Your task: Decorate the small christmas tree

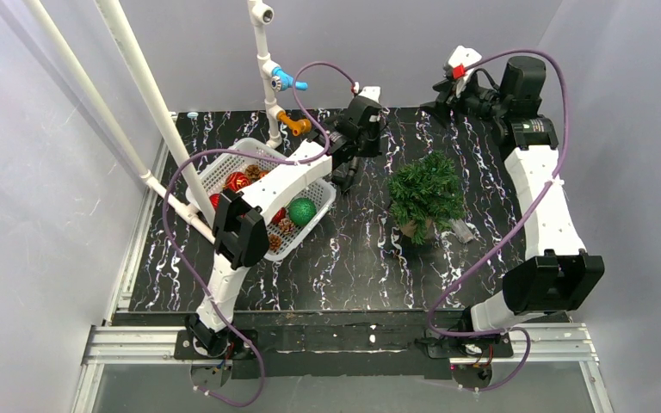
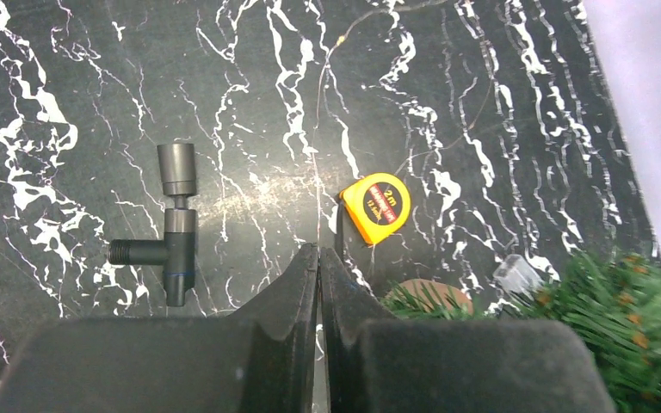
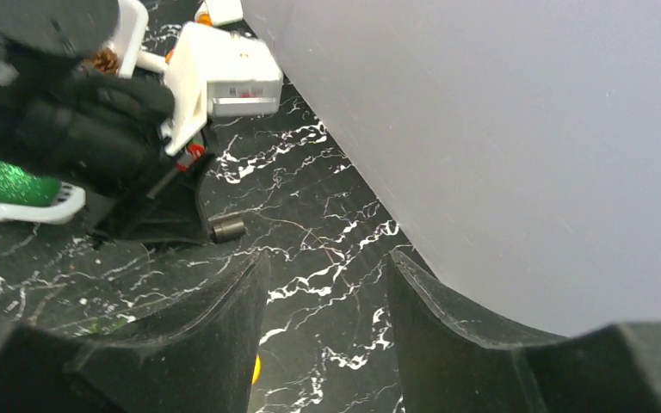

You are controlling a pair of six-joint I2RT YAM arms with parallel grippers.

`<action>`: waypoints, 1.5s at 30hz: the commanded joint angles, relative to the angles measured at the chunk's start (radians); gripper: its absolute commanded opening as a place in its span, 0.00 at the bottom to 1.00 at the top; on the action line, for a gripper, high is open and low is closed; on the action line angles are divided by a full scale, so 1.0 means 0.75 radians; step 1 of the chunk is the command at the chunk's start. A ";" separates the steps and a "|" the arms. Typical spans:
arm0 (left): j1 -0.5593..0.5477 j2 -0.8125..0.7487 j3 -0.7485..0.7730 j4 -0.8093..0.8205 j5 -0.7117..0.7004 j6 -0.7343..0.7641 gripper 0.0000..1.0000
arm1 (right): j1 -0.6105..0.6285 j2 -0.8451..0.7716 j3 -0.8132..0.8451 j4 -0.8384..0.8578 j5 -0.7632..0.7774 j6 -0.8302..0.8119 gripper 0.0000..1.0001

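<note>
**Sam:** Where is the small christmas tree?

**Me:** The small christmas tree [image 1: 426,194] stands upright on the surface [image 1: 353,267]. It is near the middle, a bit toward the right edge. No tool touches it.

**Sam:** What is my left tool doing?

**Me:** The left tool [image 1: 347,176] points down between the tree and the white basket [image 1: 310,228], closer to the far edge. Its two fingers are pressed tight together. It has hold of a thin wire.

**Sam:** And the right one?

**Me:** The right tool [image 3: 327,267] is up by the far right corner, next to the wall [image 3: 499,129]. Its fingers stand well apart, and I see only the surface between them.

**Sam:** What is in the basket?

**Me:** The basket sits toward the left edge. A green ball [image 1: 302,211] and a red ball [image 1: 237,181] lie inside it.

**Sam:** Anything else near the tree?

**Me:** From the left wrist I see a yellow tape measure [image 2: 379,206] lying flat just past the left tool's tips. A dark pipe piece [image 2: 172,228] lies apart from it, on the side away from the tree.
</note>
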 commanded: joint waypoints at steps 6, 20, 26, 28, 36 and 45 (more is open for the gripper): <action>0.017 -0.206 -0.037 0.012 0.079 -0.030 0.00 | 0.132 0.122 0.092 -0.092 0.046 -0.374 0.64; 0.086 -0.265 0.022 -0.111 0.537 -0.212 0.00 | 0.269 0.221 0.018 -0.112 0.379 -0.723 0.71; 0.090 -0.289 0.021 -0.114 0.549 -0.220 0.00 | 0.286 0.233 -0.005 -0.118 0.403 -0.756 0.71; 0.091 -0.300 0.012 -0.115 0.556 -0.230 0.00 | 0.293 0.239 -0.005 -0.124 0.406 -0.757 0.71; 0.102 -0.329 -0.006 -0.115 0.564 -0.242 0.00 | 0.299 0.254 -0.004 -0.153 0.411 -0.771 0.70; 0.107 -0.327 -0.012 -0.094 0.630 -0.303 0.00 | 0.311 0.291 -0.007 -0.061 0.396 -0.756 0.68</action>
